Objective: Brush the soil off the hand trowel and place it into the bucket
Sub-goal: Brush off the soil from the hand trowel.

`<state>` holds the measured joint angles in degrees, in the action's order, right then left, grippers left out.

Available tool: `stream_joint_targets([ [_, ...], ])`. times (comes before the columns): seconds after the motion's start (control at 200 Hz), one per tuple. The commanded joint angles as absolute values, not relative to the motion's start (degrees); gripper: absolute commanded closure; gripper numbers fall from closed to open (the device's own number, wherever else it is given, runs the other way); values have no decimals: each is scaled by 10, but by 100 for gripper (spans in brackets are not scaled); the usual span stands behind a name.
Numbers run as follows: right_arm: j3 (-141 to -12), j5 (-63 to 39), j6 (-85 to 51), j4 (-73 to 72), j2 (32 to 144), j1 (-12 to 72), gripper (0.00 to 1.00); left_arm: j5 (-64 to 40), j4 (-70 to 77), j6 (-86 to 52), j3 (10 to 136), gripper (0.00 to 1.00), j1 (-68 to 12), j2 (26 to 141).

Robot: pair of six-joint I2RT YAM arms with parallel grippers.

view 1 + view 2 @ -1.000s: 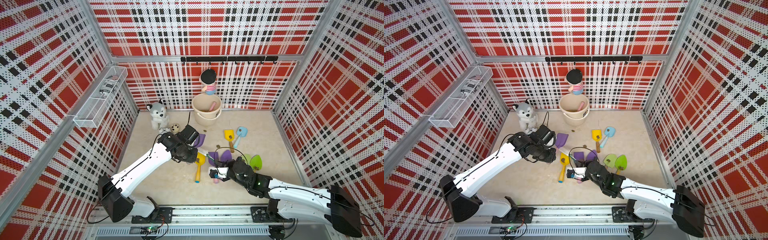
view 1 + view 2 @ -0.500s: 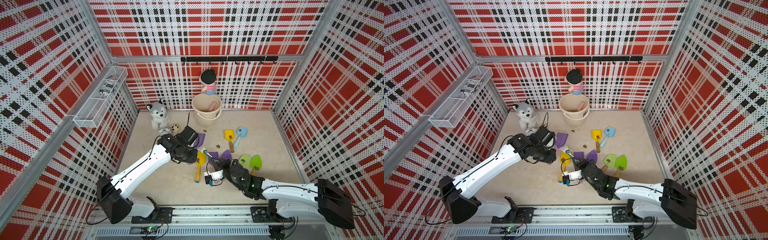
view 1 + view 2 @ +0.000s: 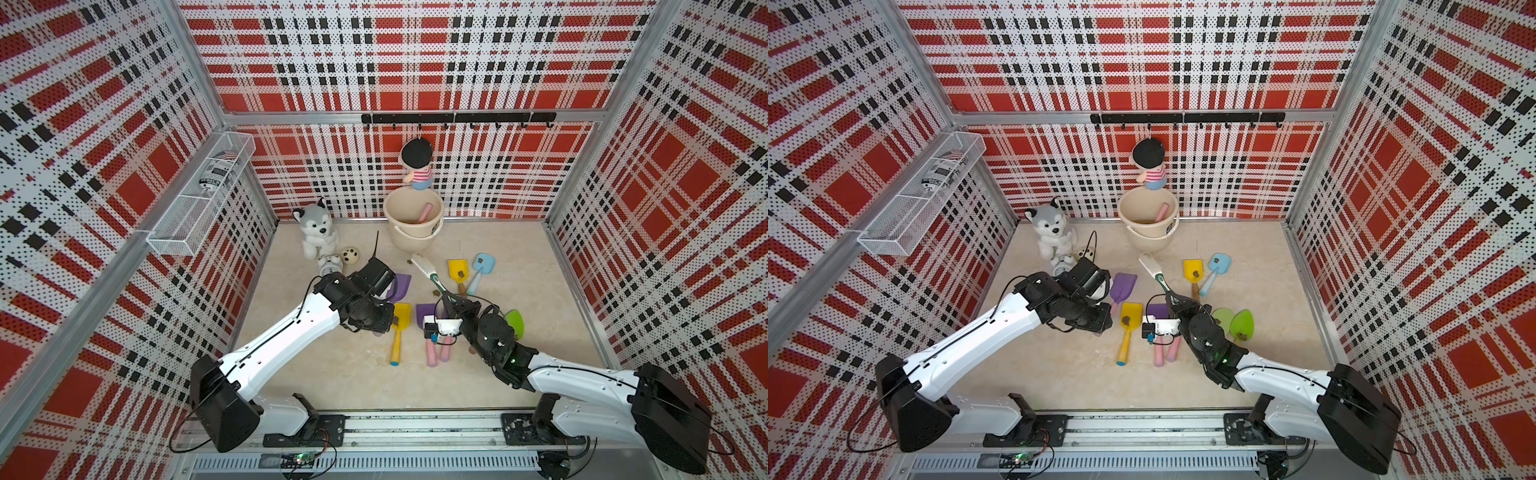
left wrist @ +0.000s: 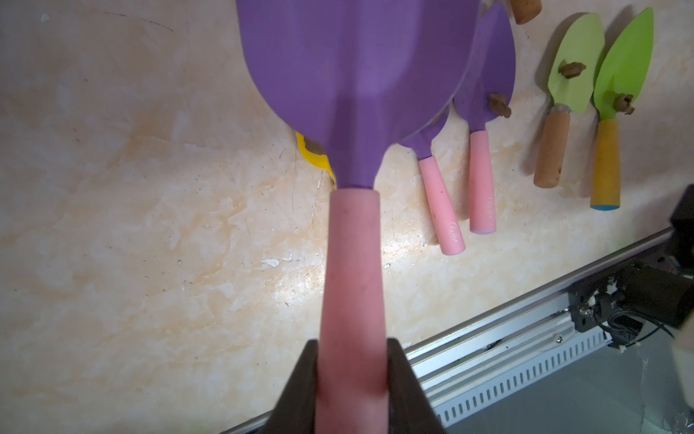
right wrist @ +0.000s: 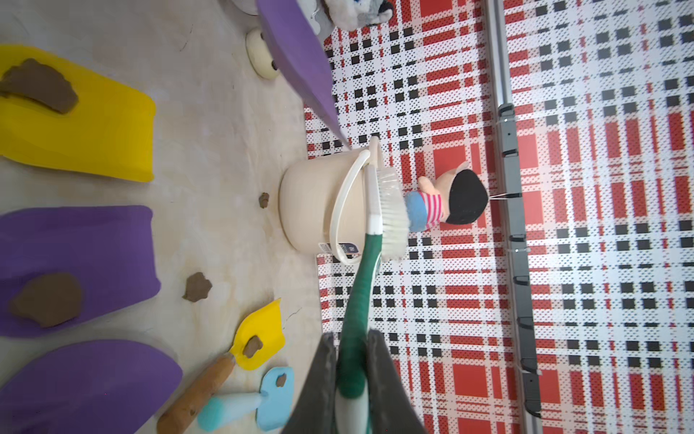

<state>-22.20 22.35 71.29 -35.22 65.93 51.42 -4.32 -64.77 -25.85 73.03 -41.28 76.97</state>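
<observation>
Now both arms reach forward, short of the bucket point(image 3: 409, 243): the left tool point(image 4: 351, 360) clamps the trowel point(image 4: 360, 67) by its handle, and the right tool point(image 5: 349, 360) clamps a brush point(image 5: 390, 210) aimed at the bucket.

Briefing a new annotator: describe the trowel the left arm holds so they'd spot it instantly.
From the rear cream bucket, come forward to the left gripper. It holds a purple trowel by its pink handle; the other purple trowels lie on the floor.

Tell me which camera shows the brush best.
The right wrist view: the brush, white bristles and green handle, is close and sharp in the right gripper. Both top views show it small; the left wrist view misses it.
</observation>
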Motion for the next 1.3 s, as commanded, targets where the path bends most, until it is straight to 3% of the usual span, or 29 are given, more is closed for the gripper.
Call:
stream_joint_targets([
  [0.0, -210, 204, 662, -317, 674, 525, 100, -52, -632, -252, 751, 100, -409, 755],
  [0.321, -223, 228, 751, -360, 715, 636, 100, -66, -621, -239, 730, 100, -403, 777],
  [0.561, -259, 223, 804, -338, 690, 629, 100, -73, -620, -239, 716, 100, -403, 777],
  [0.932, -268, 179, 800, -306, 644, 539, 100, -69, -620, -241, 711, 100, -400, 765],
  [1.112, -257, 152, 695, -294, 616, 490, 100, -60, -620, -242, 711, 100, -398, 759],
  [1.228, -285, 140, 533, -237, 599, 466, 100, -32, -618, -240, 714, 100, -400, 758],
  [1.293, -329, 77, 410, -157, 585, 447, 100, -16, -615, -237, 720, 100, -400, 760],
])
